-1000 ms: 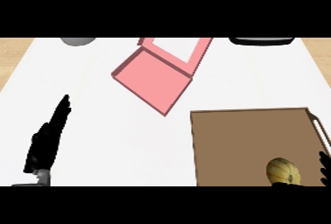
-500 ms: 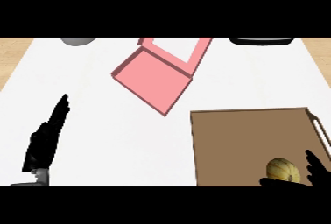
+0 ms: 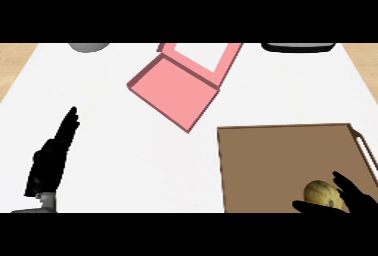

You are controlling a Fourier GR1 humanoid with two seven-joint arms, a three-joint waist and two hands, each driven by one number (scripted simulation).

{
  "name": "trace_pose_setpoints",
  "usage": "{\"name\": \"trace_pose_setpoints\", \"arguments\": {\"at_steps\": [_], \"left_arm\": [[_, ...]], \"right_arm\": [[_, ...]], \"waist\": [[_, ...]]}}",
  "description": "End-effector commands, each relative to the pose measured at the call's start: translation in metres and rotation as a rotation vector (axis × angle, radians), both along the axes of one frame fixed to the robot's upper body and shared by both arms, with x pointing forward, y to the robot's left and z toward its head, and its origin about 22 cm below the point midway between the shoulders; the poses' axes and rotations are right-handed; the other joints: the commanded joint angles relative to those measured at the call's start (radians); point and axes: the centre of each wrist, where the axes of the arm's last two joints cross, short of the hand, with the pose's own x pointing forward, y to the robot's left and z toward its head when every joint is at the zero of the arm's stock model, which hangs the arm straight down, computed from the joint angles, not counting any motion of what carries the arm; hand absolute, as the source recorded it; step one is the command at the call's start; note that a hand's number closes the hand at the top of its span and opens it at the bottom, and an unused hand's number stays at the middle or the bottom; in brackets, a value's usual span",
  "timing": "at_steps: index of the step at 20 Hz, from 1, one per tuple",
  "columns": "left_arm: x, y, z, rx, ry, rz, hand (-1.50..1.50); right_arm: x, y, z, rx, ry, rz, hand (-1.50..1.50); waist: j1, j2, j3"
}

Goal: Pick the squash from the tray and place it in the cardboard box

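Observation:
A small tan squash lies near the front right of the brown tray. My right hand comes in from the lower right, its fingers behind the squash and its thumb in front of it, curling round it. The pink box with an open flap lies tilted at the back middle of the white counter. My left hand rests at the left with straight fingers pointing up, holding nothing.
A grey round object sits at the back left edge. A dark object sits at the back right edge. The tray has a pale handle on its right side. White counter lies between the box and the tray.
My right hand has moved in from the lower right edge and its fingers and thumb now close around the squash. The left hand, box and tray have not moved.

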Motion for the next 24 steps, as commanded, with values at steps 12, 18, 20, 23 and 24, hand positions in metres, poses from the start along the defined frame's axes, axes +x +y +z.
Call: {"name": "trace_pose_setpoints", "arguments": {"at_steps": [12, 18, 20, 23, 24], "left_arm": [[0.0, 0.001, 0.006, 0.009, -0.001, -0.009, 0.0], [0.013, -0.039, 0.006, -0.017, -0.026, -0.16, 0.0], [0.018, -0.042, 0.008, -0.008, -0.017, -0.163, 0.0], [0.025, -0.045, 0.01, -0.005, -0.026, -0.138, 0.0], [0.027, -0.035, 0.019, 0.0, -0.026, -0.133, 0.0]], "right_arm": [[0.035, -0.015, 0.0, -0.384, -0.048, 0.13, 1.5], [0.077, -0.002, 0.047, -0.817, -0.197, 0.804, 1.5], [0.096, -0.004, 0.059, -0.873, -0.252, 0.918, 1.5], [0.132, -0.005, 0.076, -0.948, -0.333, 0.996, 1.5], [0.143, -0.011, 0.076, -0.955, -0.338, 1.014, 1.5]], "waist": [[0.017, 0.005, 0.006], [0.181, 0.043, 0.006], [0.154, 0.039, 0.009], [0.129, 0.033, 0.009], [0.116, 0.029, 0.009]]}}
